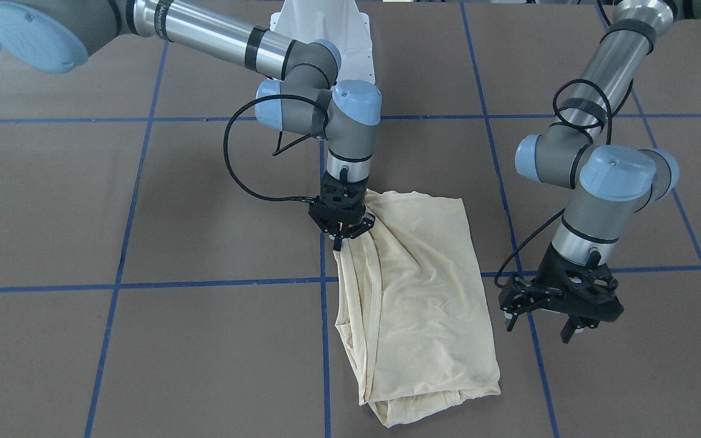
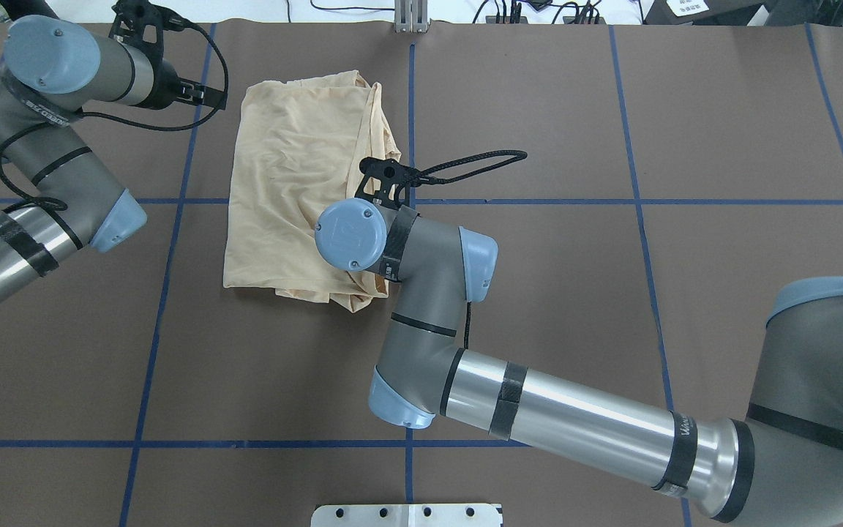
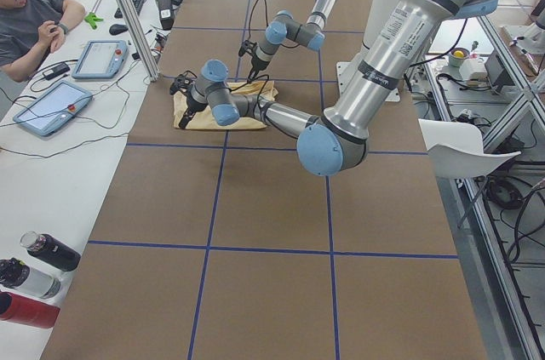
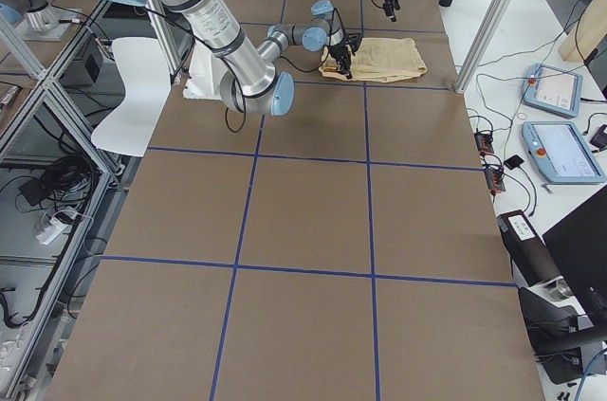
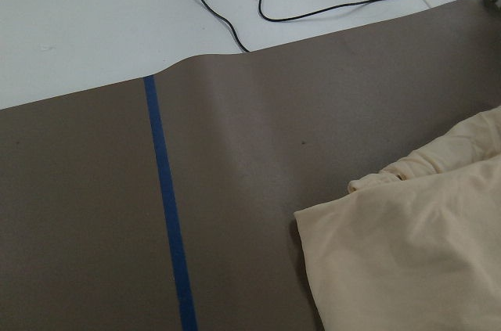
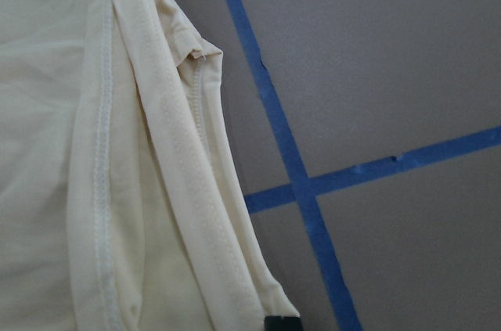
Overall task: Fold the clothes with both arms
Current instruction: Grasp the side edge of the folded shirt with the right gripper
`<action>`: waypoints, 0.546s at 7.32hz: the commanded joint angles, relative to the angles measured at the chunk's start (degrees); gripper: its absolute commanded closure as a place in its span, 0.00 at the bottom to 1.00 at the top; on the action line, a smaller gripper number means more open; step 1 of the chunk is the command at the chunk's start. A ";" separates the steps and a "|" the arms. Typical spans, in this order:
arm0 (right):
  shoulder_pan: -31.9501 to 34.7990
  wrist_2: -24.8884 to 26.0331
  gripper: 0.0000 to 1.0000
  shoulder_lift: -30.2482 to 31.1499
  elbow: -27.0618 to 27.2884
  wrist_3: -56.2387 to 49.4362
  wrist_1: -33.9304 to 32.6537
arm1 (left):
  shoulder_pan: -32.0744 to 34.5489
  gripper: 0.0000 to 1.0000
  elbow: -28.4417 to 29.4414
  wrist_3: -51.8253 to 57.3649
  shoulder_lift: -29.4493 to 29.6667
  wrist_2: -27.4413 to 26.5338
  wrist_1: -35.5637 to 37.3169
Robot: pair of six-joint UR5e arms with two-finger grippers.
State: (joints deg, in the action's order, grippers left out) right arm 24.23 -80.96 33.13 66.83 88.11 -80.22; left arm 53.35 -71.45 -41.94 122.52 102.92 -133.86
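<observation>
The pale cream-yellow shirt (image 1: 423, 292) lies folded into a long rumpled rectangle on the brown table, print and label hidden; it also shows from overhead (image 2: 290, 168). My right gripper (image 1: 338, 238) points down at the shirt's edge nearest the robot's base, shut on a raised pinch of hem. In the right wrist view the hem (image 6: 196, 214) runs down to one black fingertip (image 6: 282, 323). From overhead the right wrist hides that gripper's fingertips. My left gripper (image 1: 542, 325) hovers open and empty beside the shirt's other long side, clear of the cloth (image 5: 415, 253).
Blue tape lines (image 1: 216, 283) cross the brown table cover. The white pedestal base (image 1: 326, 36) stands behind the shirt. Black cables (image 5: 313, 2) lie past the table's far edge. A person (image 3: 34, 20) sits at a side desk with tablets; bottles (image 3: 43, 258) stand there.
</observation>
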 commanded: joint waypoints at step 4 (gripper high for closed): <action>0.21 -0.60 1.00 12.96 16.96 -3.30 -0.37 | -0.53 0.00 0.00 -1.65 0.00 0.09 0.00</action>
State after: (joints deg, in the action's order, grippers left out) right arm 24.43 -81.46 40.59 77.11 85.23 -80.39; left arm 53.12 -71.46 -43.11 122.54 103.00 -133.86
